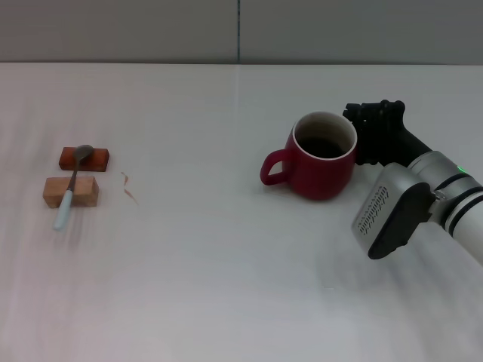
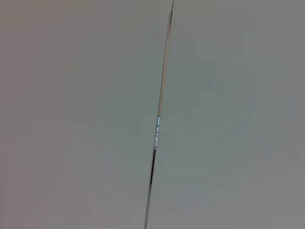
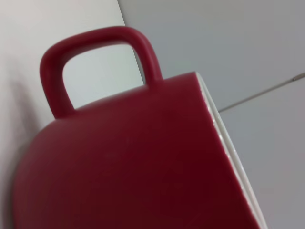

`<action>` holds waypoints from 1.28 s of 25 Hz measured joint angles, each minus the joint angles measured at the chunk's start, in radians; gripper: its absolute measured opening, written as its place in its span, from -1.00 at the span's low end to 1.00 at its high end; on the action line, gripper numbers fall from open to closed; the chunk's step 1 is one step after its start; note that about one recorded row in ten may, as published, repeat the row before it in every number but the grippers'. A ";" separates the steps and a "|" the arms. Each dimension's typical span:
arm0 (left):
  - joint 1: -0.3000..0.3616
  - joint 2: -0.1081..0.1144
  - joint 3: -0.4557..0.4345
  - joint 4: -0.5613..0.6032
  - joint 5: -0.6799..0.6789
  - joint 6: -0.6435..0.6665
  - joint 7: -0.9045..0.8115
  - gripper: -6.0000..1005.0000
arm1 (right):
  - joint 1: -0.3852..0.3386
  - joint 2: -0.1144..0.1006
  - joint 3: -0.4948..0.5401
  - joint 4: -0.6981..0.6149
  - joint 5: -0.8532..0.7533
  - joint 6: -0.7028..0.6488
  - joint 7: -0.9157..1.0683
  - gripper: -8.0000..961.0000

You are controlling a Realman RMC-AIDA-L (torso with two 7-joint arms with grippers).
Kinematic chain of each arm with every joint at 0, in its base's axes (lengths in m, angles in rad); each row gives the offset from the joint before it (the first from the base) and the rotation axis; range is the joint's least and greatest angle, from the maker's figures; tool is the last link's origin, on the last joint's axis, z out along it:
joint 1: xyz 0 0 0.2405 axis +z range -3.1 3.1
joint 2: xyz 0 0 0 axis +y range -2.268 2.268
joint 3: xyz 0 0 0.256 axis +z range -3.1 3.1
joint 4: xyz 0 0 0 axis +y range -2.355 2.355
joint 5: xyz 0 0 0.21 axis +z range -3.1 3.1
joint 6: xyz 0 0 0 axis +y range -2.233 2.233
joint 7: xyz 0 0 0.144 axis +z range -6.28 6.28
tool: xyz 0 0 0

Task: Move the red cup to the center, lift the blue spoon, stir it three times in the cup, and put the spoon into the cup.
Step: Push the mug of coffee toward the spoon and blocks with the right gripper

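The red cup (image 1: 321, 161) stands upright on the white table (image 1: 226, 286), right of the middle, with its loop handle (image 1: 272, 169) pointing left. It fills the right wrist view (image 3: 133, 162) from very close. My right gripper (image 1: 364, 128) is right against the cup's far right side; I cannot tell whether it touches the cup. The blue spoon (image 1: 70, 188) lies at the far left across two wooden blocks, its metal bowl on the far one and its pale handle reaching past the near one. My left gripper is out of view.
A reddish-brown block (image 1: 85, 158) and a lighter wooden block (image 1: 71, 191) carry the spoon. A small tan scrap (image 1: 129, 186) lies just to their right. The left wrist view shows only a grey wall with a thin seam (image 2: 159, 114).
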 joint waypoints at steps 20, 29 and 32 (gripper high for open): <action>0.001 -0.001 0.000 -0.008 0.005 0.019 -0.001 0.58 | 0.002 0.004 -0.070 0.103 0.001 0.036 0.004 -0.88; 0.006 -0.002 0.000 -0.011 0.005 0.026 -0.002 0.58 | 0.007 0.004 -0.094 0.155 0.001 0.044 0.004 -0.88; 0.006 -0.003 0.000 -0.011 0.005 0.026 -0.003 0.58 | 0.010 0.004 -0.095 0.166 0.001 0.047 0.004 -0.88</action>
